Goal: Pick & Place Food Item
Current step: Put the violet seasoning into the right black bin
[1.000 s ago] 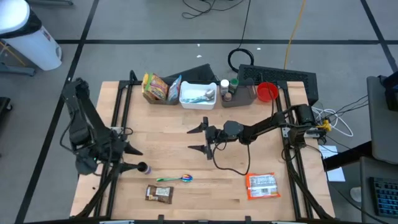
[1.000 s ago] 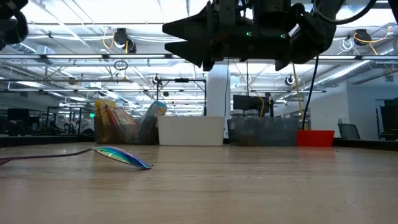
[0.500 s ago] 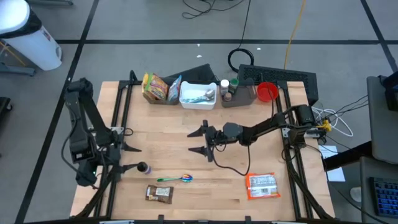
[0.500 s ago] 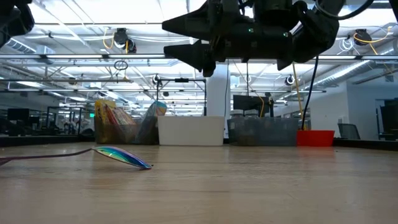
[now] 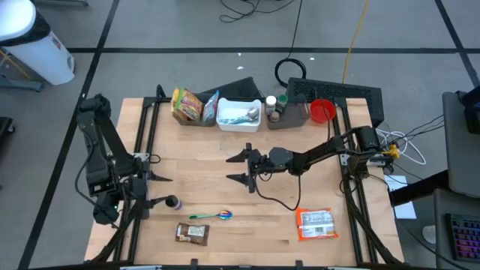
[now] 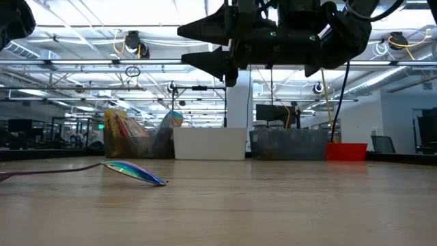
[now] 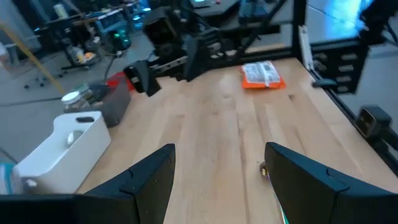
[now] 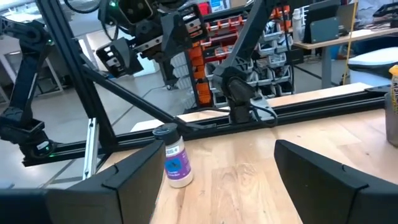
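An orange food packet (image 5: 316,223) lies flat on the table near the front right; it also shows in the left wrist view (image 7: 262,73). A brown snack bar (image 5: 191,233) lies flat near the front left. My right gripper (image 5: 238,168) hovers open and empty over the table's middle, high above the wood in the low view (image 6: 205,44). My left gripper (image 5: 154,189) is open and empty at the table's left side, beside a small bottle (image 5: 172,202).
A shiny spoon (image 5: 212,216) lies near the front, between bottle and snack bar. Along the far edge stand snack bags (image 5: 191,105), a white bin (image 5: 238,114), a grey bin (image 5: 289,112) and a red cup (image 5: 322,110). Bare wood lies between my right gripper and the packet.
My left gripper has turned a little but stayed at about the same place and height. My right gripper has stayed over the table's middle, still open. No object has moved.
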